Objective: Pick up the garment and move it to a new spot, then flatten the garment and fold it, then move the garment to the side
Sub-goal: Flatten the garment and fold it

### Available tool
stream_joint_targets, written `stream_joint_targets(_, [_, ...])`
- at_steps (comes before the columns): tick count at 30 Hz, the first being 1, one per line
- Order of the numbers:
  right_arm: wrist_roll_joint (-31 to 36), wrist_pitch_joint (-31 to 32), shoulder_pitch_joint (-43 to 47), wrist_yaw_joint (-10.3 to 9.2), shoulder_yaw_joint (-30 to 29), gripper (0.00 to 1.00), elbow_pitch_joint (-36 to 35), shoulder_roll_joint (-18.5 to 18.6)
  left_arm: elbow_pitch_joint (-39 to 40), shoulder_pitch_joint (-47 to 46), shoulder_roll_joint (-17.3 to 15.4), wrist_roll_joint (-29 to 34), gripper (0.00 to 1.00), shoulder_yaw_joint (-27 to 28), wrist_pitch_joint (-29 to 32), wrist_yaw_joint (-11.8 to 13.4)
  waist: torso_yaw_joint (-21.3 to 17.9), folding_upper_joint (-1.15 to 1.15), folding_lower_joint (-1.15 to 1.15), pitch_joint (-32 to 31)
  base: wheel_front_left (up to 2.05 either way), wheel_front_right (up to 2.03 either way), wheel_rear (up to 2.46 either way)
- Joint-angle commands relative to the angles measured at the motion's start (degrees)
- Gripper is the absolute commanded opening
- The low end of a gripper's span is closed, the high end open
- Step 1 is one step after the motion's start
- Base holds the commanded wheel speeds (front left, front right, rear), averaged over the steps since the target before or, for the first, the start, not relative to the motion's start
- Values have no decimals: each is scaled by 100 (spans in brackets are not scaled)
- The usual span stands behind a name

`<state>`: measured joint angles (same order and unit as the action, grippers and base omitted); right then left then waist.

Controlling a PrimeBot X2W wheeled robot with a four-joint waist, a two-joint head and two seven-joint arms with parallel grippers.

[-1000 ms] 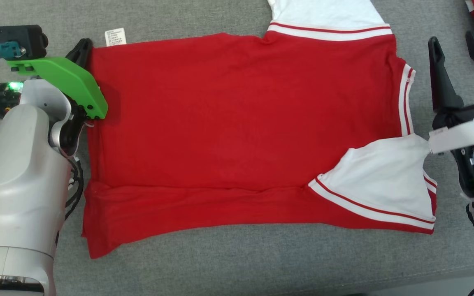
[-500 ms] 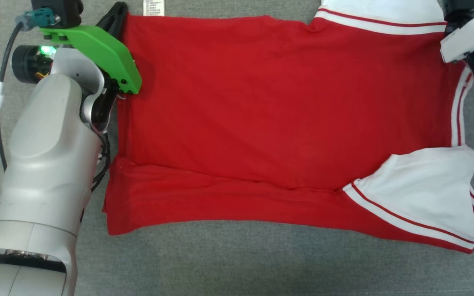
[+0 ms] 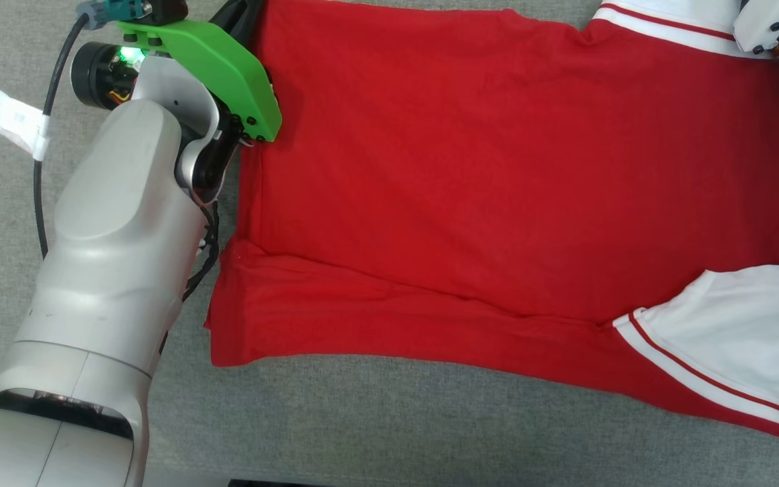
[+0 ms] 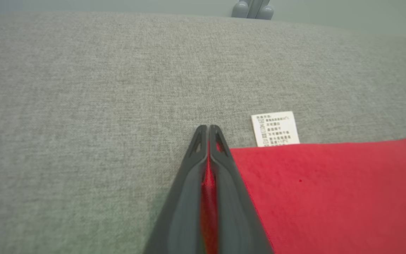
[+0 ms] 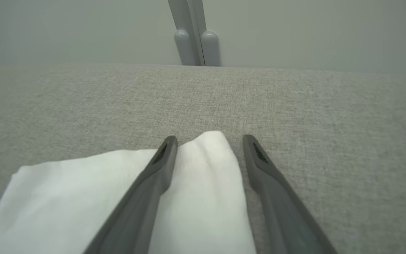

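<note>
On the head view I have the red garment [image 3: 470, 169] spread flat on the grey cloth surface [image 3: 396, 419], with its near long edge folded over into a band and a white sleeve [image 3: 748, 338] with red stripes lying on its near right corner. My left forearm [image 3: 119, 223] sits just beside the garment's left edge, and the green bracket [image 3: 220, 67] at the wrist overlaps the far left corner. The right wrist [image 3: 778, 34] is over the garment's far right corner, by the other white sleeve. On the left wrist view, the left gripper [image 4: 209, 128] is pressed together on the garment's corner, a strip of red cloth pinched between the two fingers. A white care label [image 4: 275, 128] sticks out from the garment's far edge just to the right of the fingertips. On the right wrist view, the right gripper [image 5: 209, 141] has its fingers apart, low over the garment's white sleeve [image 5: 83, 190]. A raised fold of that white cloth lies between them, and the rest spreads to the left under the left finger. Nothing is clamped there.
</note>
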<state>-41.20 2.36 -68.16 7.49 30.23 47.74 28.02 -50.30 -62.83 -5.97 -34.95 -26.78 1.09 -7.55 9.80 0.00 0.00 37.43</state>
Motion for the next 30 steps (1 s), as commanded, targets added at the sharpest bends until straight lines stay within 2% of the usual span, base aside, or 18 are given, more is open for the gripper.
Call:
stream_joint_targets(1, [-117, 111, 126, -1, 160, 0, 87, -54, -138, 145, -60, -41, 0, -77, 29, 15, -27, 0, 0, -73, 0, 0, 0])
stream_joint_targets(3, [-267, 56, 85, -1, 290, 0, 12, 45, -115, 123, -127, -124, 0, -73, -45, 15, -56, 0, 0, -138, 0, 0, 0])
stream_joint_targets(11, [-719, -937, 239, -4, 518, 0, -470, 398, 114, 74, -410, -237, 0, 17, -479, 15, -269, 0, 0, -550, 0, 0, 0])
stream_joint_targets(19, [-1059, -1637, 894, -4, 581, 0, -1314, 697, 703, 685, -682, -353, 0, 81, -650, 38, -552, 0, 0, -936, 0, 0, 0])
stream_joint_targets(23, [-1096, -1743, 1613, -4, 445, 0, -2071, 810, 1254, 1375, -845, -416, 0, 145, -809, 202, -691, 0, 0, -1091, 0, 0, 0])
stream_joint_targets(25, [-1097, -1757, 2138, -4, 232, 0, -2577, 808, 1642, 1822, -946, -483, 0, 228, -910, 361, -773, 0, 0, -1164, 0, 0, 0])
stream_joint_targets(30, [-937, -1749, 3583, -3, -403, 0, -3573, 611, 2523, 2895, -1183, -649, 0, 427, -997, 754, -926, 0, 0, -1281, 0, 0, 0])
